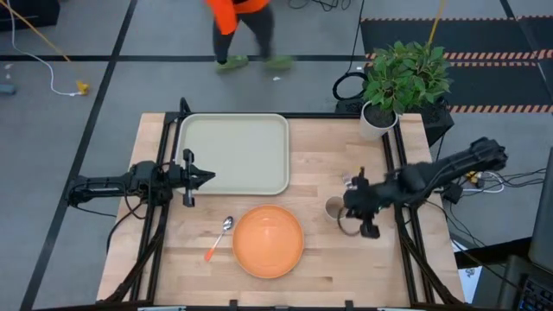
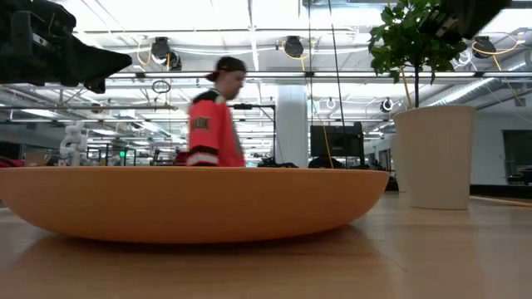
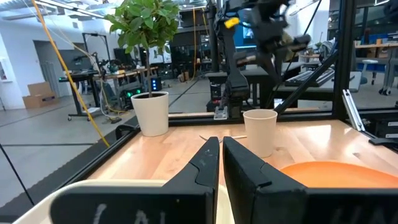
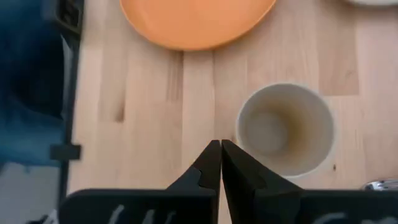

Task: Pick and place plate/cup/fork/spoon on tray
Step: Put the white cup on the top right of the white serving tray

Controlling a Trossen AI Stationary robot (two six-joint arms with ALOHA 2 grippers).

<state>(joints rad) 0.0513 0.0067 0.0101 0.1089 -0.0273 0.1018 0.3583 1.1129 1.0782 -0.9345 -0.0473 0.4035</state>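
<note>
The orange plate (image 1: 268, 240) lies flat on the wooden table near its near edge, and it also fills the low view (image 2: 195, 203). The spoon (image 1: 220, 236) lies to its left, bowl toward the tray. The pale tray (image 1: 233, 154) lies flat at the far left. The tan cup (image 1: 334, 208) stands upright to the right of the plate, mouth up (image 4: 286, 127). My right gripper (image 4: 221, 149) is shut and points down from well above the cup, touching nothing. My left gripper (image 3: 221, 152) is shut over the tray's near left part (image 1: 203, 177). A silver tip (image 4: 379, 185) by the cup may be the fork.
A white pot with a green plant (image 1: 380, 117) stands at the table's far right corner. Dark frame rails (image 1: 402, 173) run along the table's left and right sides. A person in orange (image 1: 242, 26) walks beyond the far edge.
</note>
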